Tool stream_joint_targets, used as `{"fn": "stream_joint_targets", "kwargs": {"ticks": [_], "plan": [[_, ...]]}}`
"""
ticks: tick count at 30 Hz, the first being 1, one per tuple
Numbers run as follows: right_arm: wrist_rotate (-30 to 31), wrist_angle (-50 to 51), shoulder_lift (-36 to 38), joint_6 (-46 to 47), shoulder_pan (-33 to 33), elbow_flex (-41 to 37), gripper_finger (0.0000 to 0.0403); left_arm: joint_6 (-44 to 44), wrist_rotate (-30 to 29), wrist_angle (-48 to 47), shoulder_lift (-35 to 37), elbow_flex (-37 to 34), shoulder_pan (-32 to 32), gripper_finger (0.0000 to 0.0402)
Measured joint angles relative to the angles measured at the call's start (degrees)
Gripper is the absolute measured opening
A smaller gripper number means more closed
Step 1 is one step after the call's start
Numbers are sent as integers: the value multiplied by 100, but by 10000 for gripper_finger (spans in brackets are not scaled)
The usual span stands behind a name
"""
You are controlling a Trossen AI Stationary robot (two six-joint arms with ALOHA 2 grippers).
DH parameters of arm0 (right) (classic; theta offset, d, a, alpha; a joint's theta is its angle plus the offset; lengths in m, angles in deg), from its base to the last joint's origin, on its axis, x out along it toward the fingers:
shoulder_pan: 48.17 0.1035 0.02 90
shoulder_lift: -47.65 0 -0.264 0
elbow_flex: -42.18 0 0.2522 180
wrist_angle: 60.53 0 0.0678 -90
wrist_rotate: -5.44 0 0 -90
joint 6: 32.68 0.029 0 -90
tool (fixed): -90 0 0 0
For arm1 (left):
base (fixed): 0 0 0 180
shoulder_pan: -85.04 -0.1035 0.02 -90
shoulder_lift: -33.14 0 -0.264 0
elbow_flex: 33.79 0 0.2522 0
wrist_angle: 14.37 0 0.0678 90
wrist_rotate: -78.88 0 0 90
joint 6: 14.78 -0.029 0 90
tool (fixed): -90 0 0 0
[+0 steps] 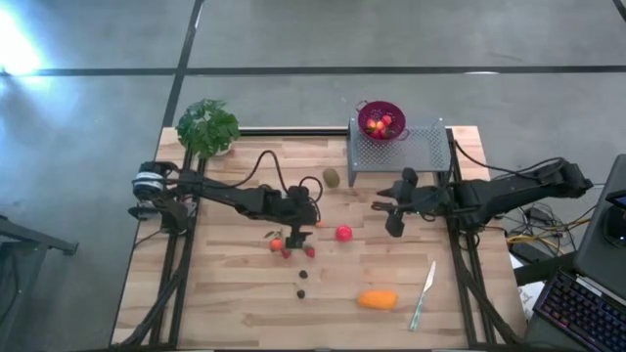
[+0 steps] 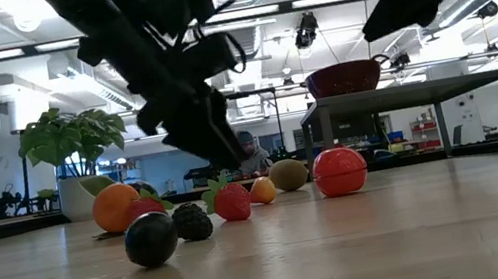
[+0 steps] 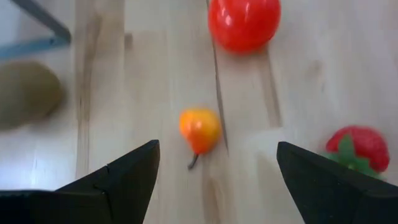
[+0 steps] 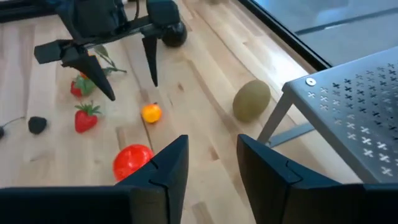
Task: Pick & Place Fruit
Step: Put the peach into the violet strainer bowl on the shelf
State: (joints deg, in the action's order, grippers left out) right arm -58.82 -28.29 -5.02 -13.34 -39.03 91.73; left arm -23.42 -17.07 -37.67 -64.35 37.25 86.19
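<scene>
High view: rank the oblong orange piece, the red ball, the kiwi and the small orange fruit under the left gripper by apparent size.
1. oblong orange piece
2. red ball and kiwi, too alike to separate
3. small orange fruit, smallest, partly hidden by the left gripper

Under the left gripper (image 1: 295,237) and the right gripper (image 1: 395,225): a pale wooden plank table (image 1: 225,303). Well apart from the left gripper, off to its left at the table's back corner: a green leafy plant (image 1: 207,127) in a pale pot. Just behind the right gripper, at the back edge: a grey perforated metal stand (image 1: 416,152) on thin legs. On top of that stand, toward its left end: a magenta colander (image 1: 365,110). Well in front of the right gripper, a little to its right, near the front edge: a slim pale knife (image 1: 424,293), flat on the planks, lying slantwise. Off the table, far to the right gripper's right: a dark keyboard (image 1: 577,313) and loose cables (image 1: 533,235). In the room beyond the table, past the left gripper in the low view: a person (image 2: 249,150), small and partly hidden.
</scene>
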Motion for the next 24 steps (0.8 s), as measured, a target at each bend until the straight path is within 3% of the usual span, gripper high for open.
{"fn": "stream_joint_targets", "kwargs": {"ticks": [6,24], "plan": [[2,-719,4,-183,0,-415,111,81,4,-258,4,-13,-173,328],[0,-727,11,-434,-2,-349,84,-485,500,23,-633,-2,-524,306]]}}
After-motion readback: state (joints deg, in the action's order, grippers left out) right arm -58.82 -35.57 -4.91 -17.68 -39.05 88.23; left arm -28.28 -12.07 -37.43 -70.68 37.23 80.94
